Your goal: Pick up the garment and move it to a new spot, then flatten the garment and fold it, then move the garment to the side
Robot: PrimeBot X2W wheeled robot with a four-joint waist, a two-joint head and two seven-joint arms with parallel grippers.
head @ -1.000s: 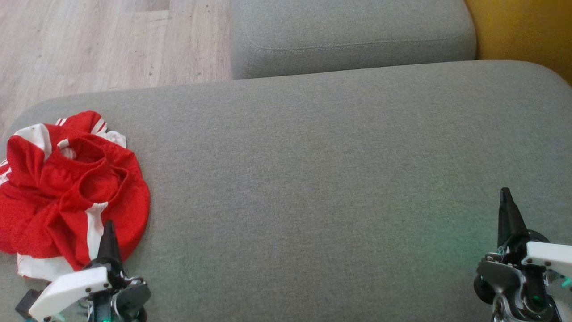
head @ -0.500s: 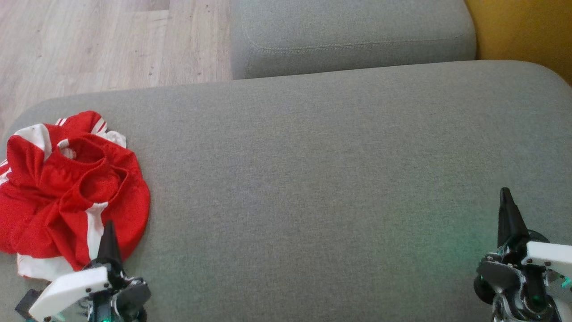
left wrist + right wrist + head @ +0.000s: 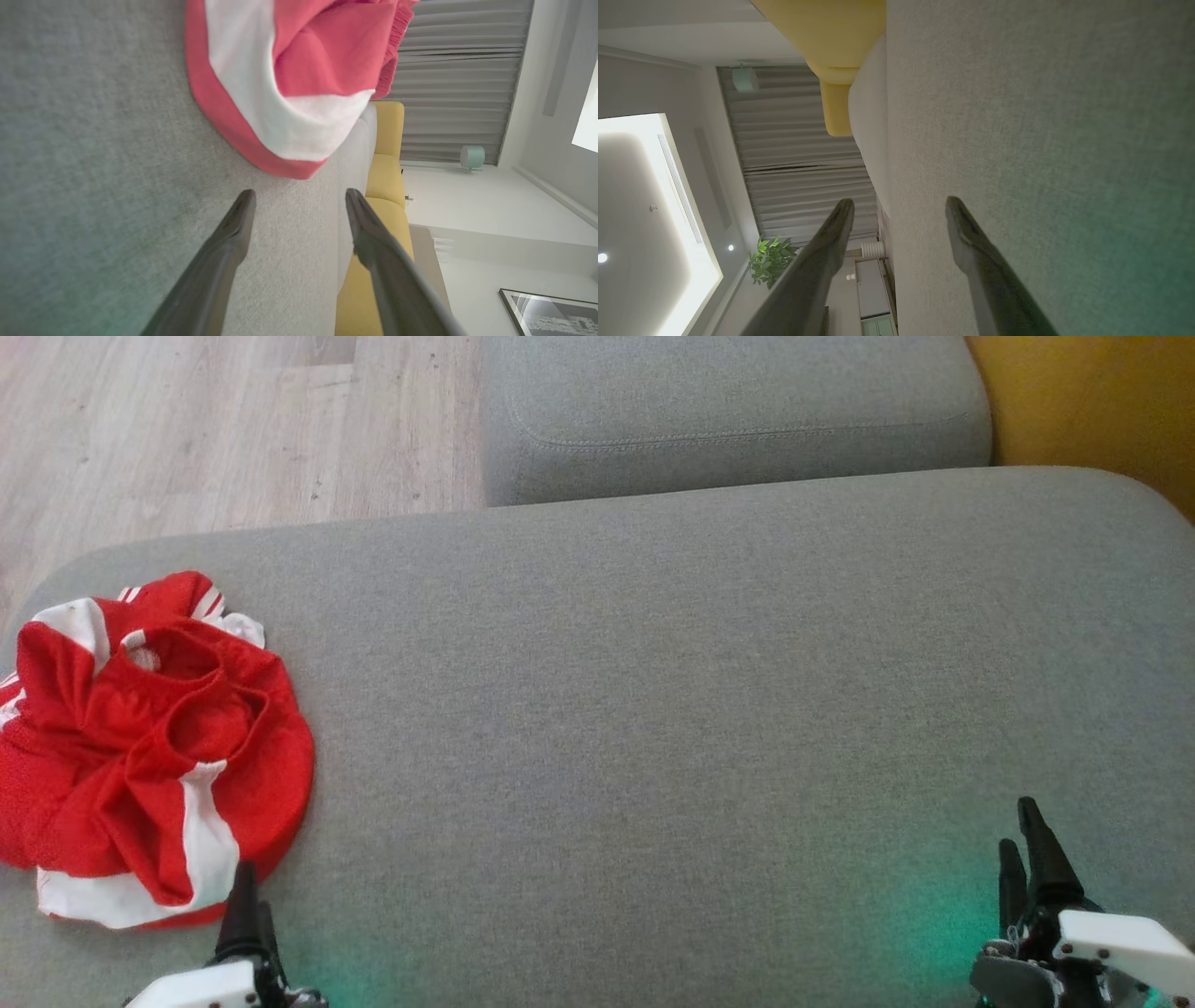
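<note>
Red garment [image 3: 140,737] with broad white stripes lies crumpled in a rough round heap at the left end of the grey seat cushion [image 3: 653,709]. Its folds are bunched over one another, a gathered elastic edge curls open near the top of the heap, and a white band runs along the hem on the side nearest me. Nothing holds it.

My left hand [image 3: 245,905] sits at the cushion's near left corner. From its wrist I see my two dark fingers standing apart over the cushion [image 3: 93,140], their tips just short of the garment's [image 3: 299,70] red hem and not touching it. My right hand [image 3: 1018,826] is at the cushion's near right end, its fingers apart too, with bare grey weave [image 3: 1041,116] between them.

The cushion is flat, finely woven, tinged green at its near edge by my hands. Beyond its far edge lie a second grey cushion [image 3: 728,420], pale wood floor [image 3: 187,429] and yellow upholstery [image 3: 1092,401]. Off its ends, grey curtains [image 3: 458,70] hang, with a potted plant [image 3: 770,261] beside them.
</note>
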